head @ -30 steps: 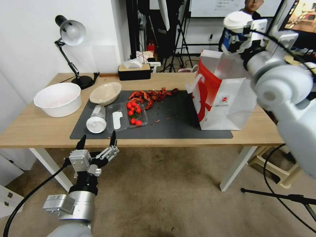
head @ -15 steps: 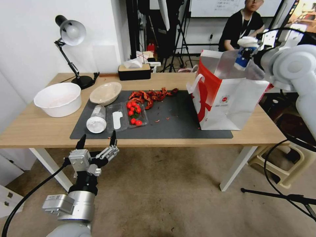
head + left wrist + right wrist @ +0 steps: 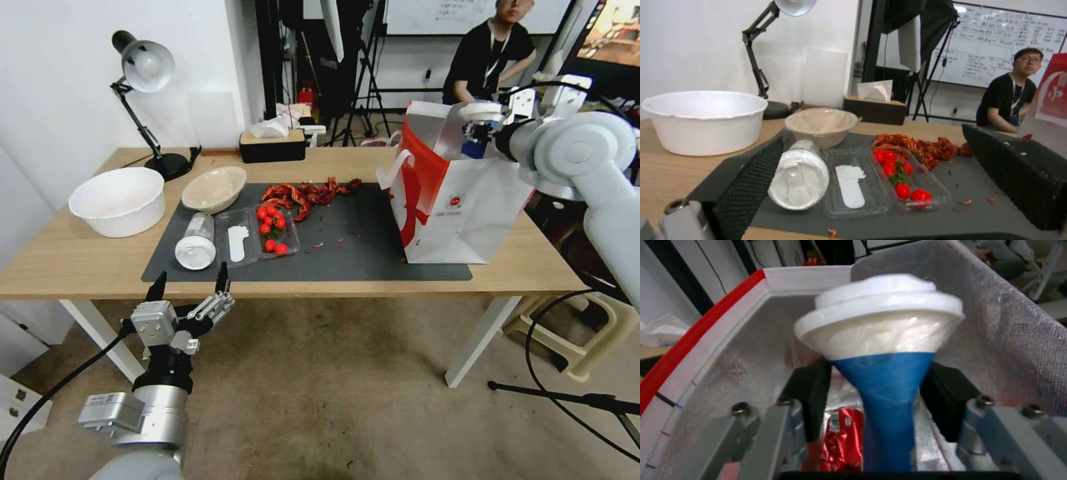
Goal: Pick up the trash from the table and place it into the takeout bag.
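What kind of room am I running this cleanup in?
Most likely a lab or studio dressed as a lunch desk. Behind the table stand tripods and a written-on whiteboard, and a stand's legs and cables cross the floor. A desk lamp and tissue box sit on the table.

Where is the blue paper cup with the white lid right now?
The blue paper cup is being released from the right gripper inside the mouth of the white-and-red takeout bag, above a crushed red can.
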